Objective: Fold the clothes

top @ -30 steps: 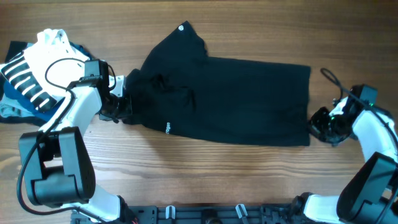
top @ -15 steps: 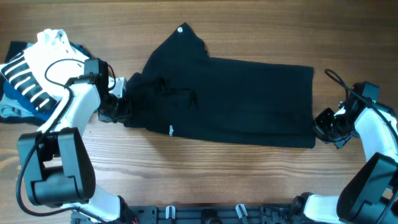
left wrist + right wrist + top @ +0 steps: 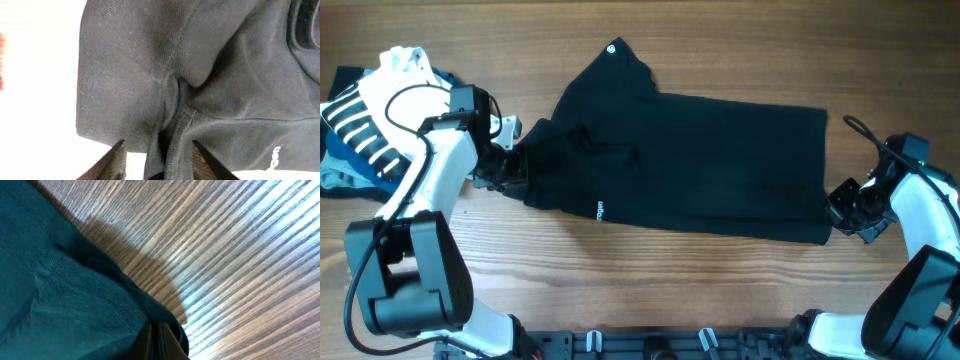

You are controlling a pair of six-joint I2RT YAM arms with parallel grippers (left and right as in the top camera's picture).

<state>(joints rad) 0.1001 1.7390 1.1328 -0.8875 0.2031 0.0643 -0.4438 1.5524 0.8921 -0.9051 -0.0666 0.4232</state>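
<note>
T-shirt: the black T-shirt (image 3: 690,160) is lying flat on the wooden desk (image 3: 720,290), stretching between the two pincers.
Left pincer: the left pincer (image 3: 159,152) is opening around a bunched fold at the shirt's left end, with cloth puckering between its fingers.
Right pincer: the right pincer (image 3: 155,339) is pinching the shirt's right near corner, fingers closed tight on the fabric.
Writing: small white lettering (image 3: 600,210) is showing near the shirt's near edge, too small to read; a small round white tag (image 3: 612,47) is sitting at the far peak.
Direction: the long axis is running left to right, with one peak pointing toward the far edge.
</note>
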